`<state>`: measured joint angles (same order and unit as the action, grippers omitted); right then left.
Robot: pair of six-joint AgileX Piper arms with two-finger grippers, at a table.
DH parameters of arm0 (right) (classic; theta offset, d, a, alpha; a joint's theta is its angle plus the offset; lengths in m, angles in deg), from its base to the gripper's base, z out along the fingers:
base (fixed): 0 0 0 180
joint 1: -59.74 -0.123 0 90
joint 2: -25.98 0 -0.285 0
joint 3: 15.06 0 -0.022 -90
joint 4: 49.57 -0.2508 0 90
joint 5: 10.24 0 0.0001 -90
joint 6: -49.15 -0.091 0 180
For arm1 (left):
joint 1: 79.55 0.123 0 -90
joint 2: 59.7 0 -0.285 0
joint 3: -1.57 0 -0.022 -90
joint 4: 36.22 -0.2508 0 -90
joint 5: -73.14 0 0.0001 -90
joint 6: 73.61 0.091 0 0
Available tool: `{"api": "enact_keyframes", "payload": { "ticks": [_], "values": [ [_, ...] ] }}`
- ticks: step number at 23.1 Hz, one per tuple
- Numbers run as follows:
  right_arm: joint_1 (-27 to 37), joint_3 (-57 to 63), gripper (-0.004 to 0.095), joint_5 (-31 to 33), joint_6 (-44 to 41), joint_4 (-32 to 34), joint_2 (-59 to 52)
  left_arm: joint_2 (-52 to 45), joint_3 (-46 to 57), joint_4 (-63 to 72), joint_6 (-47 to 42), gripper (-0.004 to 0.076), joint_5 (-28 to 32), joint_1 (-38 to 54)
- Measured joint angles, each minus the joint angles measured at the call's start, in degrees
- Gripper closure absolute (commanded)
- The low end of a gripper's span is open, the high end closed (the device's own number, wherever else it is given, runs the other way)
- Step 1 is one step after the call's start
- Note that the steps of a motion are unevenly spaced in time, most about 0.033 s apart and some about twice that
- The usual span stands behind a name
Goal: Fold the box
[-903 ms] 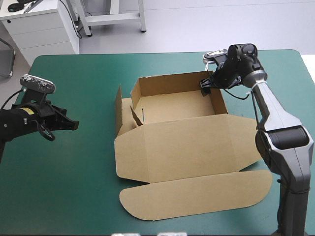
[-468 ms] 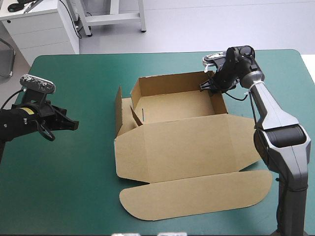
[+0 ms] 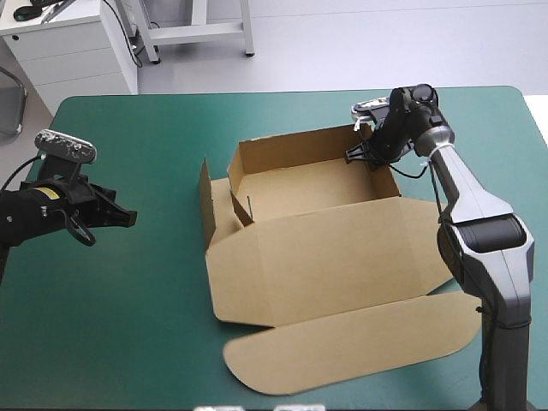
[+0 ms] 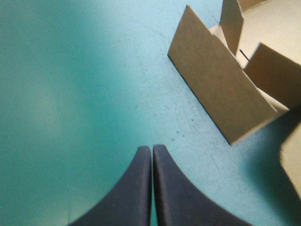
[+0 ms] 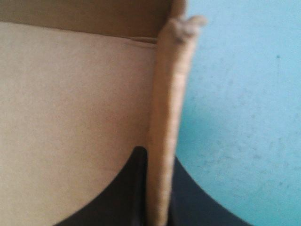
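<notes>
The brown box [image 3: 325,257] lies mid-table with its far half raised into a tray, and its lid and rounded flap [image 3: 351,347] flat toward the near edge. My right gripper [image 3: 360,155] is at the tray's far right corner, shut on the right side wall [image 5: 167,94], which stands pinched between the black fingers [image 5: 134,188]. A loose left wall panel [image 4: 221,101] stands upright ahead of my left gripper [image 4: 151,149]. The left gripper [image 3: 128,217] is shut on nothing, high over the teal-green cover well left of the box.
Bare teal-green cover [image 3: 111,317] stretches from the left gripper to the near edge. The table's far edge [image 3: 282,92] runs a short way behind the tray. The rounded flap ends close to the near edge.
The right gripper has closed on the tray's right wall. The whole box has turned slightly, its lid and flap sliding toward the near right. The left arm has not moved.
</notes>
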<state>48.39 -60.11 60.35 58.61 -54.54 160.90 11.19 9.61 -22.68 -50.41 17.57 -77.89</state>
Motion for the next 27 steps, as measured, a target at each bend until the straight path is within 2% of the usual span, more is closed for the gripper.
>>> {"api": "enact_keyframes", "payload": {
  "ticks": [8,16,18,24,27],
  "values": [
    [0.0,0.0,0.0927,0.43,0.63,1.37,-2.9,0.0,0.0,0.0,0.0,0.0731,0.05,0.0],
    [0.29,0.0,0.0928,0.65,0.7,1.59,-12.74,0.0,0.0,0.0,0.0,0.0731,0.05,0.0],
    [1.73,0.0,0.0928,0.71,1.33,-0.49,-15.73,0.0,0.0,-0.36,0.0,0.0731,0.05,0.0],
    [13.94,5.7,0.0928,0.7,8.57,-13.95,-29.21,0.0,0.0,-5.28,-2.83,0.0731,0.35,0.0],
    [18.43,10.28,0.0928,0.7,10.53,-17.04,-34.06,0.0,0.0,-7.24,-6.07,0.0731,2.08,0.0]
  ]
}}
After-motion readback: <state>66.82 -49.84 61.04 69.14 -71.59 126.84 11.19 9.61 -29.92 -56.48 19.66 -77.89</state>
